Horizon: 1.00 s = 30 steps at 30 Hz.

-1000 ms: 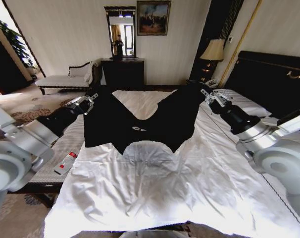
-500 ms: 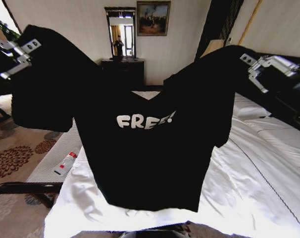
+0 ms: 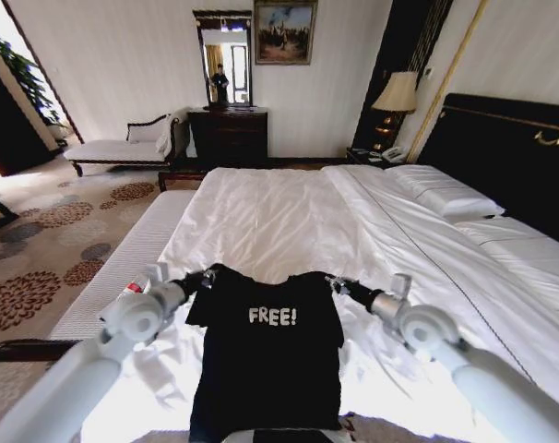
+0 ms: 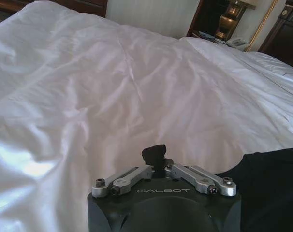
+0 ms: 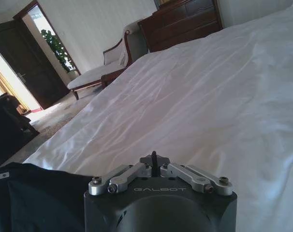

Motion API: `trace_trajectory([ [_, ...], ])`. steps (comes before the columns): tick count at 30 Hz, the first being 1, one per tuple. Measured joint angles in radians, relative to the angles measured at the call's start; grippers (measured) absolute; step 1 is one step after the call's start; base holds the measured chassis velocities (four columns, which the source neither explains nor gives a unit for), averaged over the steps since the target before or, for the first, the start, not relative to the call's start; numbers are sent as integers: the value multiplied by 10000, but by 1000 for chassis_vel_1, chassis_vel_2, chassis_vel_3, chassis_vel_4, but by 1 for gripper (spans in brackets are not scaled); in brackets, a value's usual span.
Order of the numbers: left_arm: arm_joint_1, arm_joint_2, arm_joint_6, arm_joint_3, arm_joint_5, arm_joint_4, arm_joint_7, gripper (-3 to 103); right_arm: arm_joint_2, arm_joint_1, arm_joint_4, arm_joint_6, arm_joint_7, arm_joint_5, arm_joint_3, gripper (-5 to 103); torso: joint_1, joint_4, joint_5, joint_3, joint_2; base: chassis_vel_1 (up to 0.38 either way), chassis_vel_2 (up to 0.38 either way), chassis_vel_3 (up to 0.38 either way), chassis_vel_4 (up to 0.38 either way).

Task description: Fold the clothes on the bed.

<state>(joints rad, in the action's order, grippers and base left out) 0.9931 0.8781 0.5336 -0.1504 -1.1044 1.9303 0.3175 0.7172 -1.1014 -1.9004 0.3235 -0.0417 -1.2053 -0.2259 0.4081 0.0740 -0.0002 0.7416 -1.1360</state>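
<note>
A dark wooden dresser point(image 3: 229, 135) stands under a framed mirror point(image 3: 223, 60); a cream-shaded lamp point(image 3: 397, 94) glows beside the headboard.

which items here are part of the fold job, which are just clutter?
Job:
- black T-shirt, laid on the bed, still held at the shoulders
- bed under it
- left tool, shut on a shoulder
- right tool, shut on the other shoulder

Lying about:
- small tube on the bench
- pillows
- lamp
- chaise
- dresser
</note>
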Motion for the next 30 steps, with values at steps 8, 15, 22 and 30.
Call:
trace_trajectory([
  [8, -1451, 1404, -540, 411, 662, -2472, -85, 1, 1108, 1583, 2304, -794, 215, 1115, 803, 3, 1, 3, 6, 2, 0, 0, 0, 0, 0],
  [15, -1818, 2087, -1132, -64, 925, -3315, -629, 1, 1757, 2276, 3611, -1422, 470, 1675, 536, 3, -2, 2, 3, -2, -2, 0, 0, 0, 0],
  [22, -1612, 2618, -1636, -40, 1943, -4501, -1092, 1, 2239, 1999, 4694, -1819, 583, 2282, 426, 3, -4, 2, 4, -2, -3, 0, 0, 0, 0],
  [30, -1540, 3194, -1645, 174, 2391, -4979, -963, 1, 2612, 1845, 5228, -1960, 381, 2663, 597, 3, -4, 5, 3, -3, -4, 0, 0, 0, 0],
])
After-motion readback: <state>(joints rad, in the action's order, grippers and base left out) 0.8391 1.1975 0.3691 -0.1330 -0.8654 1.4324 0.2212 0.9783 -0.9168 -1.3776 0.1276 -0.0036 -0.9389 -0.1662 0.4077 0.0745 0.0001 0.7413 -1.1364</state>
